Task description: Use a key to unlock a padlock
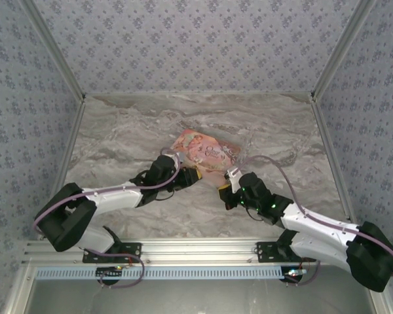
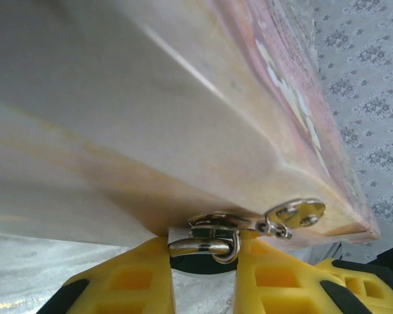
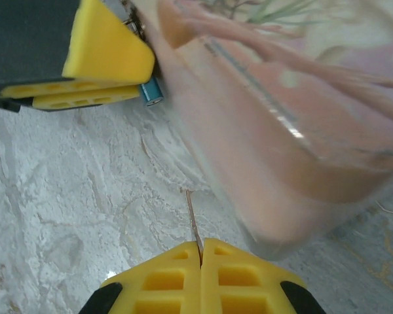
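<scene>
Two grippers meet at the near edge of the pink box [image 1: 206, 152] on the marble table [image 1: 118, 131], each with its own half of the job. The left gripper [image 2: 204, 258] is clamped on the padlock [image 3: 150, 91]: its yellow fingers [image 2: 131, 275] sit tight on either side of the body, the silvery shackle [image 2: 203, 246] rises between them against the underside of the box, and a small metal ring [image 2: 295, 212] hangs just beside it. From the right wrist the teal end of the padlock pokes out below that gripper's finger.

The right gripper [image 3: 201, 252] has its fingers pressed together on the key [image 3: 192, 219] — a thin pale sliver standing out from the seam, its tip over the bare table and well apart from the padlock.

The step in hand looks like the approach: lock steadied, key held, nothing inserted yet. The next move calls for swinging the key round to face the teal end, lining it up with the keyway — which cannot be made out here — and pushing in straight before turning.
</scene>
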`<state>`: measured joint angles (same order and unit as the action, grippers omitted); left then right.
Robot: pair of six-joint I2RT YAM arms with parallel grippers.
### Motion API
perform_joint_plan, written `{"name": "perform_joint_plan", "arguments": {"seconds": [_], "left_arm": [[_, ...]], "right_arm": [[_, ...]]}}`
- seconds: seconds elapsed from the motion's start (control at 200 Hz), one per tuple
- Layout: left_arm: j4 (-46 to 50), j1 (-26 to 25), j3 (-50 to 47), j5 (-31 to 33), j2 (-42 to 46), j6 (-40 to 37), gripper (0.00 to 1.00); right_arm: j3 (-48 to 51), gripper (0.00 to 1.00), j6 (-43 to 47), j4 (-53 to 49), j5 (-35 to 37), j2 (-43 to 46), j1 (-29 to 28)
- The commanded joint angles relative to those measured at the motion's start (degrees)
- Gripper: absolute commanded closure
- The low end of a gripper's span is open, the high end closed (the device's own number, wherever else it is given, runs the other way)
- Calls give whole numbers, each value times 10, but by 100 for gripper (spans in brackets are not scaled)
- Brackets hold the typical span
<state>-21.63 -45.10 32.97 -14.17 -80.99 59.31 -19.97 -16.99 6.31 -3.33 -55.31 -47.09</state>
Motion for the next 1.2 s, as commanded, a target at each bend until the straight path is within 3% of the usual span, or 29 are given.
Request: {"name": "perform_joint_plan", "arguments": {"seconds": [0.0,0.495,1.199], "left_arm": [[1,3,25,-30,15,27,80],[-8,5,28,-35,11,72,81],[0,5,35,-32,17,88,84]], "right_arm": [[12,100,33,78,36,-6,-16],[16,100,77,204,121,-112,-73],[9,100,79,269,128,-173,-71]]}}
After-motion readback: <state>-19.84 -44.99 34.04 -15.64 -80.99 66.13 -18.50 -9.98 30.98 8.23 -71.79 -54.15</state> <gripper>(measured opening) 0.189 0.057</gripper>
